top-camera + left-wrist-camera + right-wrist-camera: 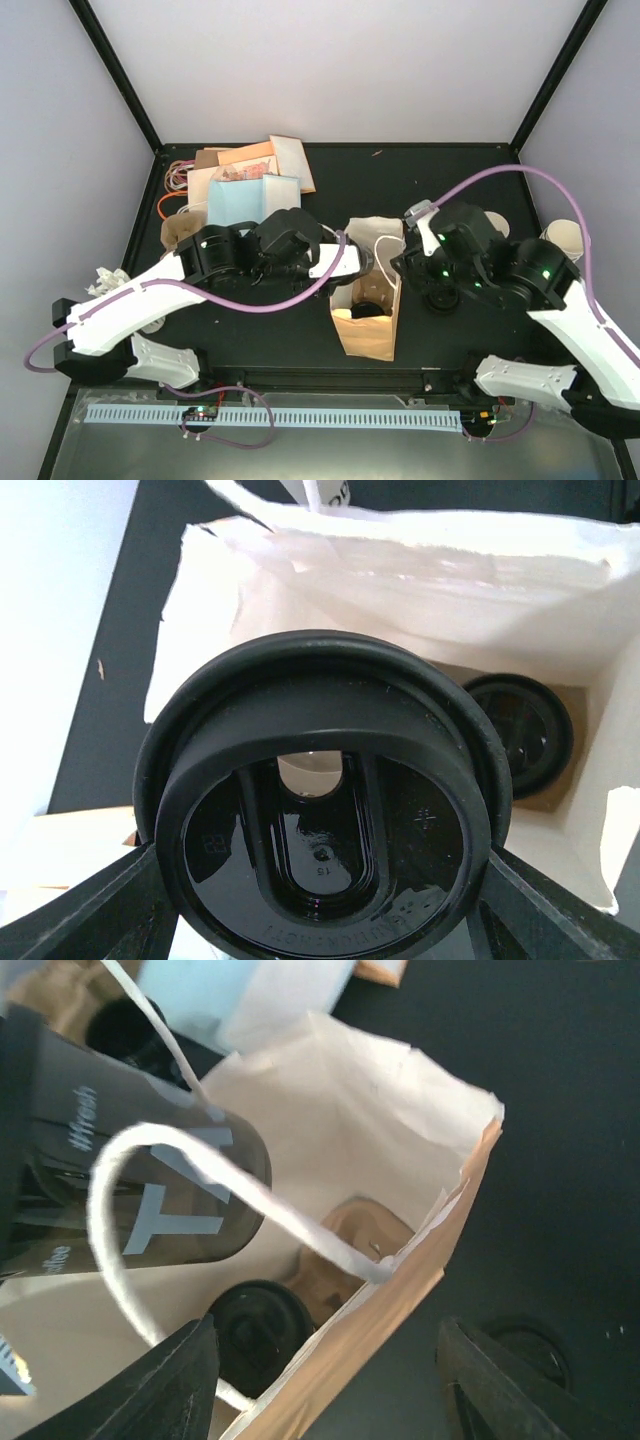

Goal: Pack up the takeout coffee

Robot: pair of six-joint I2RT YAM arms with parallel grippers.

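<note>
The table (450,190) is black, and a brown paper bag (365,338) stands open on it between the two arms, its mouth turned up. At the bag's left rim the left hand (322,862) holds the takeout coffee (420,780). Its fingers (95,915) sit on either side just under the black lid, spread by the cup's width. The cup is tipped over toward the bag's mouth and off the table. Its lid faces back at the left wrist camera, and its lettered side reaches over the opening. It is not inside the bag.

At the bag's right rim the right hand (322,1338) is wide and holds nothing, with the bag's right wall below the gap between its fingers. A white cord handle (110,1220) loops loose from that wall in front of the cup.

Down in the bag a second black lid (520,730) shows, next to a brown pulp carrier (355,1225). Just right of the bag a round black lid (522,1345) lies on the table.

Farther back, cream cups (565,235) stand at the right edge. A heap of papers and envelopes (250,178) lies at the far left, with a crumpled white wad (105,278) nearer on that side.
</note>
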